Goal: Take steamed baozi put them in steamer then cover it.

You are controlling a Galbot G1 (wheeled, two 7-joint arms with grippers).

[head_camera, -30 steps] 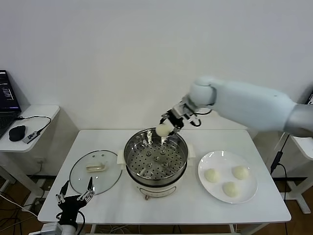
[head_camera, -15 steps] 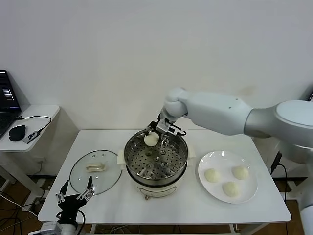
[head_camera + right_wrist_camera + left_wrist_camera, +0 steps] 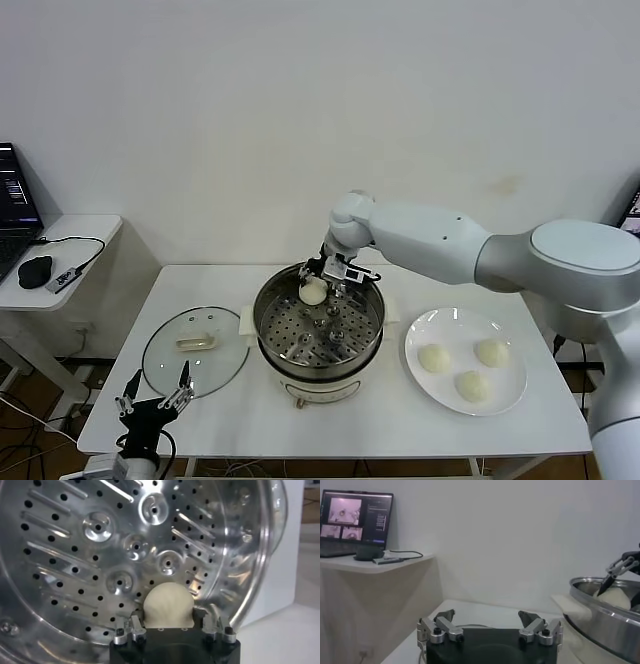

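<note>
One steamed baozi [image 3: 313, 291] [image 3: 168, 605] rests on the perforated tray at the far side of the steamer [image 3: 320, 368] [image 3: 75, 555]. My right gripper [image 3: 320, 280] [image 3: 168, 616] reaches down into the pot. It is open, with a finger on either side of that bun. Three more baozi [image 3: 433, 357] [image 3: 491, 351] [image 3: 471, 385] lie on the white plate [image 3: 455, 325] to the right. The glass cover [image 3: 165, 365] lies flat on the table left of the steamer. My left gripper [image 3: 155, 400] [image 3: 486, 615] hangs open at the table's front left corner, holding nothing.
A side table [image 3: 85, 235] on the left carries a laptop [image 3: 355, 517] and a mouse [image 3: 35, 270]. The white wall stands close behind the table. The right arm [image 3: 450, 245] stretches over the table's back right.
The right gripper has carried the baozi from above the far rim down onto the tray and its fingers have spread. The left arm has not moved.
</note>
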